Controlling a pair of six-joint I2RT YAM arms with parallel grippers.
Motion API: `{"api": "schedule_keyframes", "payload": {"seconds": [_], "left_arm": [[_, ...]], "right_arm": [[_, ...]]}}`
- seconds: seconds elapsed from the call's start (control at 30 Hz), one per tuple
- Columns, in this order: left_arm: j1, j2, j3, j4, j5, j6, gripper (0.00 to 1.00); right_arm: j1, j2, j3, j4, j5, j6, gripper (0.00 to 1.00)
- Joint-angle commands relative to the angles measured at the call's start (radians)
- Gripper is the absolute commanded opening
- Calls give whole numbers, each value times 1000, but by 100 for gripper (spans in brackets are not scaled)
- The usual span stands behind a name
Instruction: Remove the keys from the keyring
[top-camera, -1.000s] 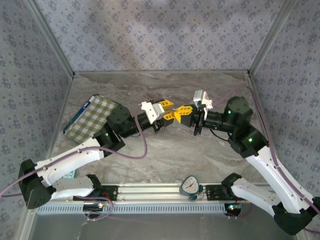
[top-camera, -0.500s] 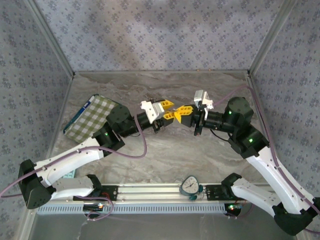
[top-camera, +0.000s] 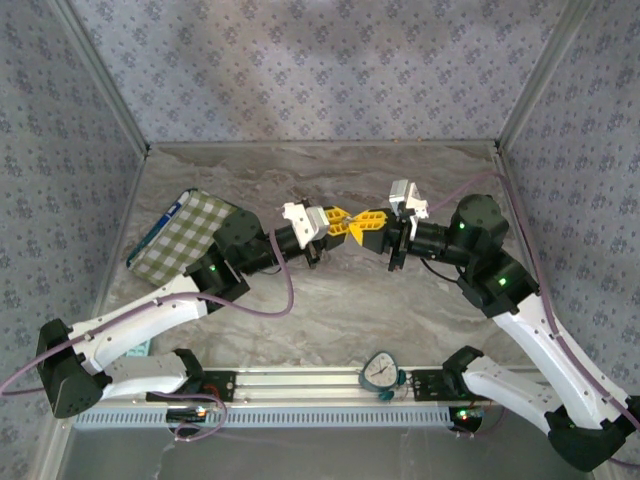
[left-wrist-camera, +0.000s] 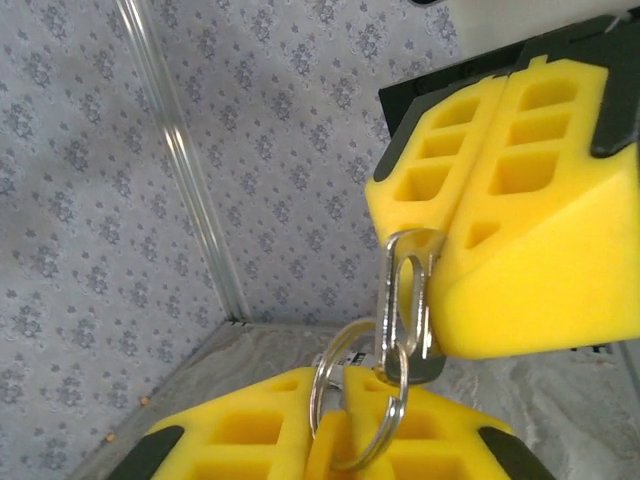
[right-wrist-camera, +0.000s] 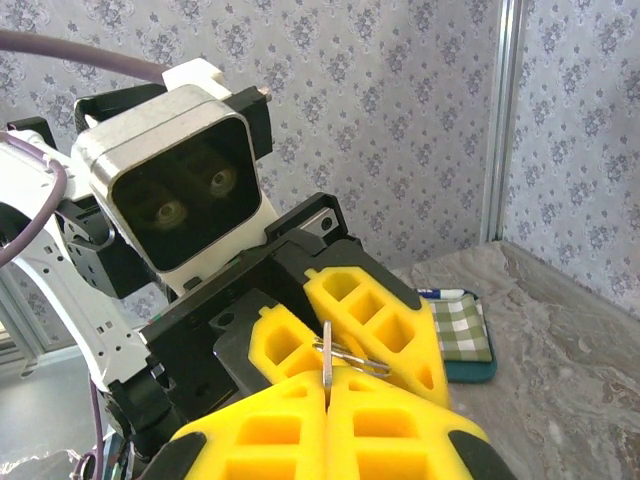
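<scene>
keys (left-wrist-camera: 322, 452): seemingly one small orange head, nearest the left wrist camera, pinched with the keyring (left-wrist-camera: 314, 390) between the closed pads of the left gripper (top-camera: 340, 220). just beyond, hooked through the ring, a silvery clip (left-wrist-camera: 387, 300) clamped in the right gripper (top-camera: 362, 222), jaws fully together. mid-step by the look of it: ring and clip braced in the air above mid-table, nothing freed yet. next, probably prying the coil open and sliding the key round, steadily. from the wrists, ring, clip and grip in detail; from above, two yellow tips meeting, plus a checked cloth (top-camera: 185, 240) off left.
</scene>
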Motion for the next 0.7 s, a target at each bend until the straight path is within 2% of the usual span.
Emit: {"api": "schedule_keyframes", "payload": {"seconds": [0.0,0.1,0.17,0.47,0.57,0.67], "left_arm": [[-3,-4,34,3,9,-7,11],[-4,-5,46,-30,3,-12,10],[-4,-4,55,-55,5,-11,0],[-2,5,135,-194,-5,-54,0],[0,13,160,-228,6,-71,0],[3,18,174,-250,18,-88,0]], "right_arm": [[-6,-17,20,25,15,21,0],[-15,-35,8,37,43,17,0],[-13,-41,14,19,58,-15,0],[22,-128,-67,-8,100,-241,0],[55,-181,-123,23,122,-345,0],[102,-192,-110,-34,163,-446,0]]}}
